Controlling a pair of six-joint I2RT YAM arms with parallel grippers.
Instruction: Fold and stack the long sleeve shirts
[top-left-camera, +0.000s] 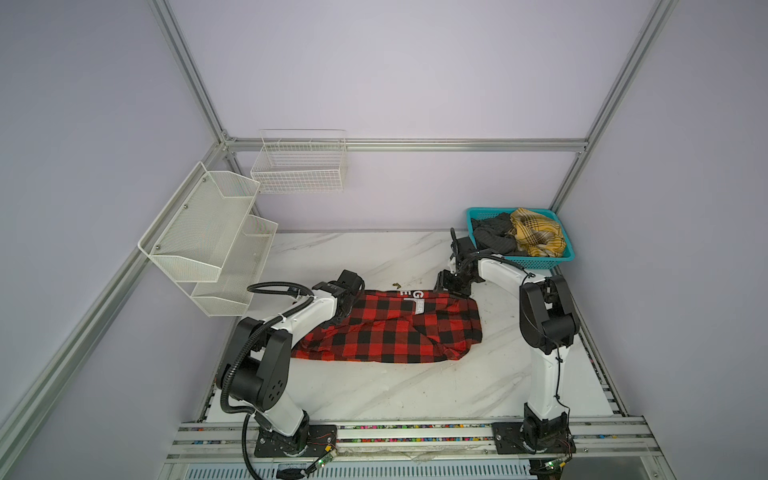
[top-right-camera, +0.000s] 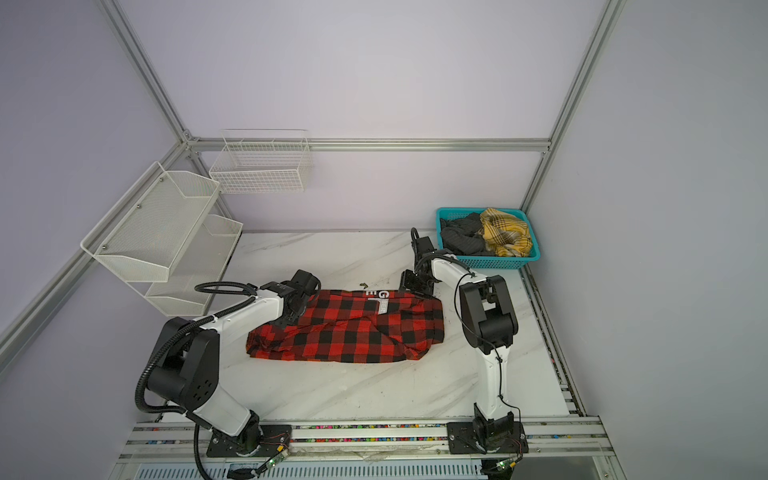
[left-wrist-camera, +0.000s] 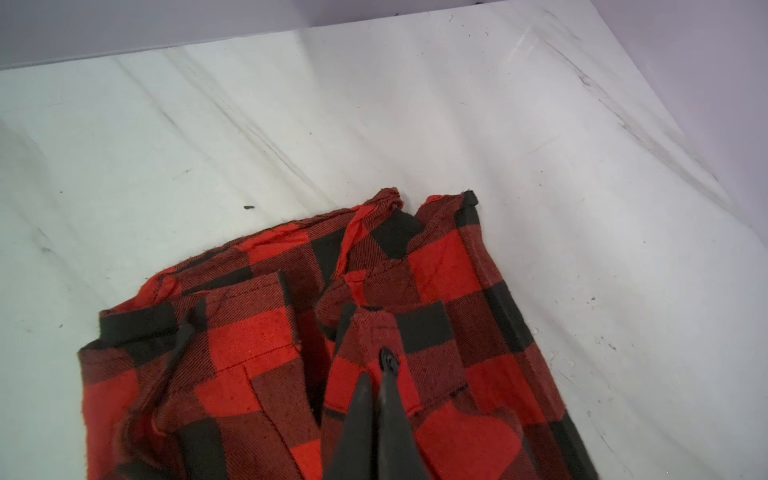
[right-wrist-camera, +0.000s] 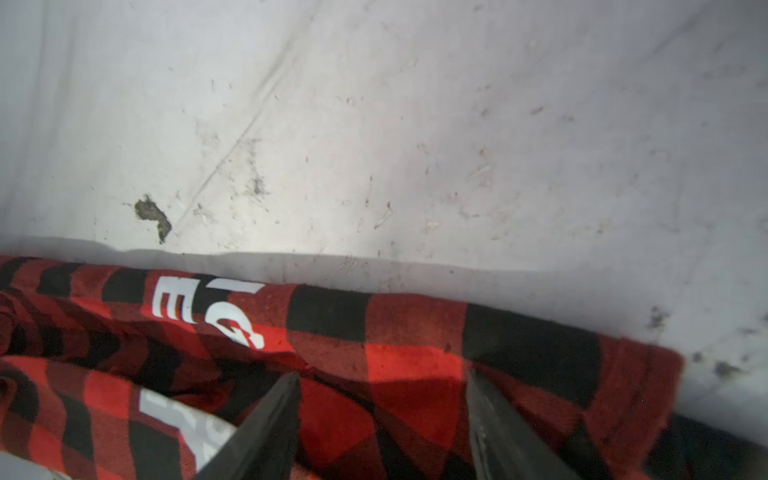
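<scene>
The red-and-black check shirt (top-left-camera: 390, 328) lies across the middle of the worktop (top-left-camera: 415, 390), gathered into a long, loose band running left to right. Its far edge is a fairly straight fold, where white block letters (right-wrist-camera: 208, 307) show. The near edge is uneven, with a ridge of cloth crossing the middle. By my judgement the folding is partway. The cloth has been doubled over, but the bundle is too long and rumpled to count as finished, and no stack shows anywhere.

The fabric looks like a soft brushed twill with stitched hems, and it lies limp in layered flaps at the left end. There the left hand (left-wrist-camera: 376, 374) has its fingers together over a buttoned flap. Whether any cloth is caught between them I cannot tell. The right hand (right-wrist-camera: 384, 374) hovers over the far right corner with its fingers apart, holding nothing.

At the far right a teal plastic lattice basket (top-left-camera: 540, 262) holds a dark grey garment (top-left-camera: 494, 237) and a yellow plaid one (top-left-camera: 538, 237), both crumpled and probably yet to be folded. White wire racks (top-left-camera: 208, 232) hang on the left wall.
</scene>
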